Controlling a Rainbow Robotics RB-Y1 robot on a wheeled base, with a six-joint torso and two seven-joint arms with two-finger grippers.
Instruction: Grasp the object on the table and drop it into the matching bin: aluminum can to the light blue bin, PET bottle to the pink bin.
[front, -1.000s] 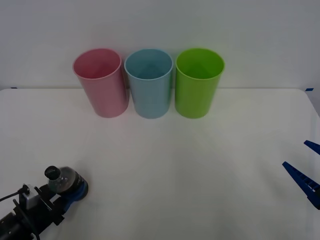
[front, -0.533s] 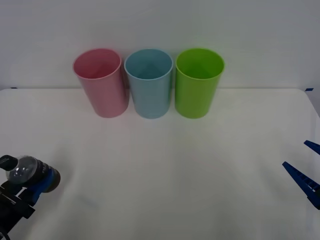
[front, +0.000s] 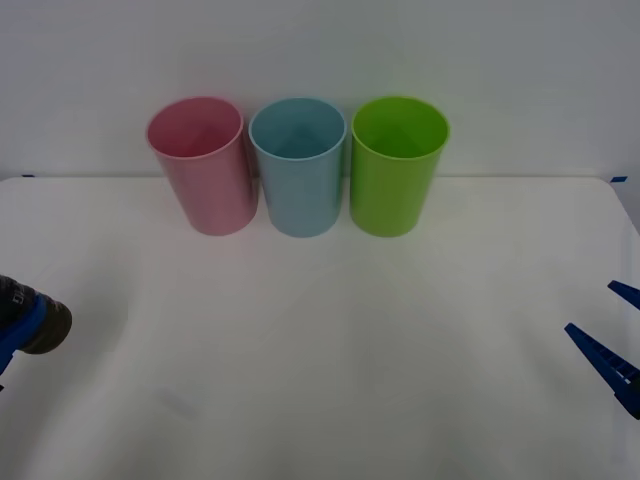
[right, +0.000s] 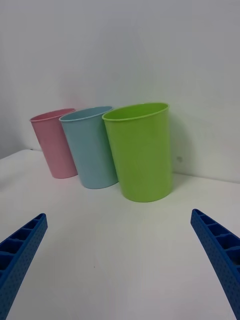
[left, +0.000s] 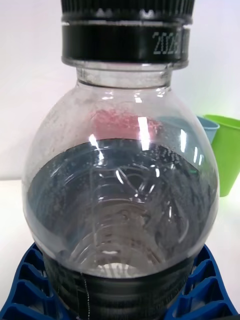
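Left gripper (left: 120, 295): closed around the lower body of the bottle (left: 120, 200); blue ribbed fingers (left: 30, 285) are seen pressed against both sides of it in the left wrist view.
Bottle: held upright off the table (front: 320, 380), at the far left edge of the front view (front: 30, 322), well apart from the bins.
Right gripper (right: 120, 260): spread wide with nothing between its fingers, parked well above the right side of the table.
Bins: pink bin (front: 202, 165), blue bin (front: 298, 165) and a green bin (front: 395, 163) are lined up touching or nearly so at the back of the table.
Risk, slip: the grip sits low on a rounded, smooth body, so the bottle may tilt or slide out if it is swung quickly.
Risk, wrong bin: pink and blue rims are side by side, so a release made slightly off centre could send the bottle into the blue bin.
Risk, knock: a low approach could strike the pink rim and tip the row.
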